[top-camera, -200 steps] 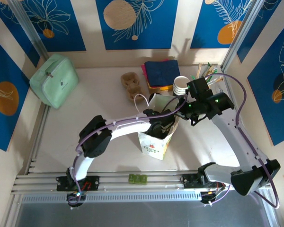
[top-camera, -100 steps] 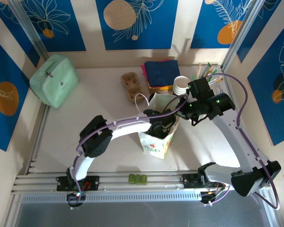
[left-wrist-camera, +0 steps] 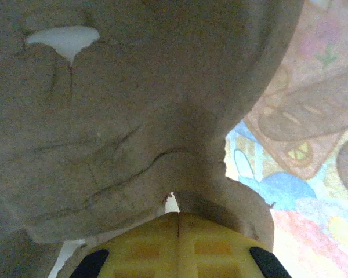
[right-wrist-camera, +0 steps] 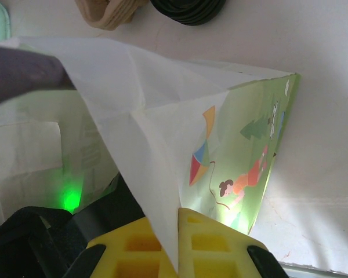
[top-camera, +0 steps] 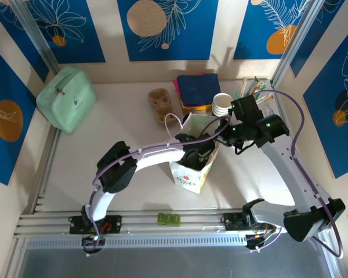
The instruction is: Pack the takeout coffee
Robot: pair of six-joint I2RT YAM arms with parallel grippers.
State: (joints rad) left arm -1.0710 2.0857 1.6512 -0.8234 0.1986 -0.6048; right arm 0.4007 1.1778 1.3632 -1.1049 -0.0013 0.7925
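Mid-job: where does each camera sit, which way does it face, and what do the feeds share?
Top external: above and behind the bases, looking down on the pale table; left arm and right arm meet at the white printed paper bag.
Left wrist: inside the bag, facing a brown pulp-like surface close up; left gripper shut at the bottom edge.
Right wrist: beside the bag, facing its printed side; right gripper shut on its rim.
Shared: the bag in all three; the brown cardboard cup carrier in top and right wrist.

Overhead rear view; both wrist views close on bag [top-camera: 187, 177]
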